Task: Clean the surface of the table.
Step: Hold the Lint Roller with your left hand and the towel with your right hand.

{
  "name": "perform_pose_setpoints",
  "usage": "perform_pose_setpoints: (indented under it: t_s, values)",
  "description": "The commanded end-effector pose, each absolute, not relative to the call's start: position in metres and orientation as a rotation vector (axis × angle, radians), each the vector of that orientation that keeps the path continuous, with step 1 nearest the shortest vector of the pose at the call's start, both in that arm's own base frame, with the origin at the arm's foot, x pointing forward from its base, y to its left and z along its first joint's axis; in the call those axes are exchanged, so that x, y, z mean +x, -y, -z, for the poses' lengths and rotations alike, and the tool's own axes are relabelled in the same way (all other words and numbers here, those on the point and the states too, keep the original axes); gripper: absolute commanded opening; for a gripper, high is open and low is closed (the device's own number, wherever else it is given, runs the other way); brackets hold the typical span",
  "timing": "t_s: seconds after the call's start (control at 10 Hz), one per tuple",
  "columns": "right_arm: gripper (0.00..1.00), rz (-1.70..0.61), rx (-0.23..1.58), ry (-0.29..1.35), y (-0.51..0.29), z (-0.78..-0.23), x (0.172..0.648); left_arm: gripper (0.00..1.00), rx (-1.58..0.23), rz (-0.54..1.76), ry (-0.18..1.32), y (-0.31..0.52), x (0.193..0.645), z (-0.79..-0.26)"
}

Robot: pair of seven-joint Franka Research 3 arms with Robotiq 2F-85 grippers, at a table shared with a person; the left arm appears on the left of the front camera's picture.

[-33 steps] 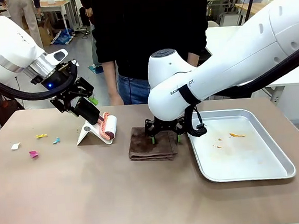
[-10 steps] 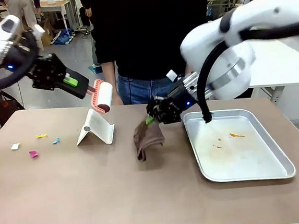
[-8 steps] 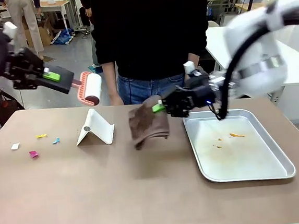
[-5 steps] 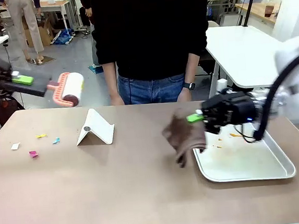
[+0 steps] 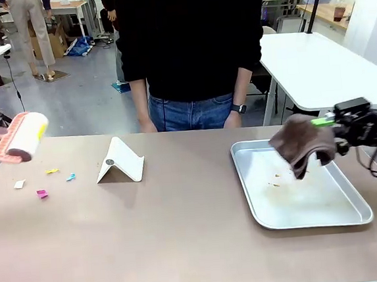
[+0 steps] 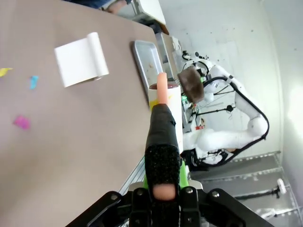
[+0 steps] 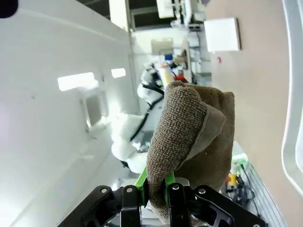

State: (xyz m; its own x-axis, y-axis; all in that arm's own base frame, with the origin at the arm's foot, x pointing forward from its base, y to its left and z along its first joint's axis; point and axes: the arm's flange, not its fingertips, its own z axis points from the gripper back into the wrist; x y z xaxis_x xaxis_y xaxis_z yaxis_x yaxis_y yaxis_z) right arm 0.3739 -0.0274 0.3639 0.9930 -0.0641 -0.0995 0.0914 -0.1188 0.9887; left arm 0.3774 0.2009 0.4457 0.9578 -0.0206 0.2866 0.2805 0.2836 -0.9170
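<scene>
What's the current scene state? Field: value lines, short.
left gripper: shut on roller handle, roller held in the air at the table's left end
right gripper: shut on cloth, which hangs above the tray
table: brown top, not yet wiped
scraps: a few coloured paper bits lying on the table's left part
stand: white, folded, on the table between scraps and tray
tray: silver, on the table's right part, small orange bits inside
person: standing at the far edge, hands off the table
</scene>
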Motion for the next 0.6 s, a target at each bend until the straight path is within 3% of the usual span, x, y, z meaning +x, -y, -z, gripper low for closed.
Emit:
perform_pose_setpoints:
  t_s: [0.0,0.4,0.5]
  values:
    - [0.00,0.237,1.648,0.064,0.068,-0.375,0.353,0.00,-1.339,0.220,0.197,-0.244,0.373,-0.424]
    - [0.00,0.205,1.544,0.246,0.080,-0.370,0.342,0.00,-1.481,0.123,0.340,-0.276,0.350,-0.405]
    - [0.00,0.207,1.435,0.305,0.065,-0.364,0.345,0.00,-1.488,0.082,0.351,-0.267,0.355,-0.405]
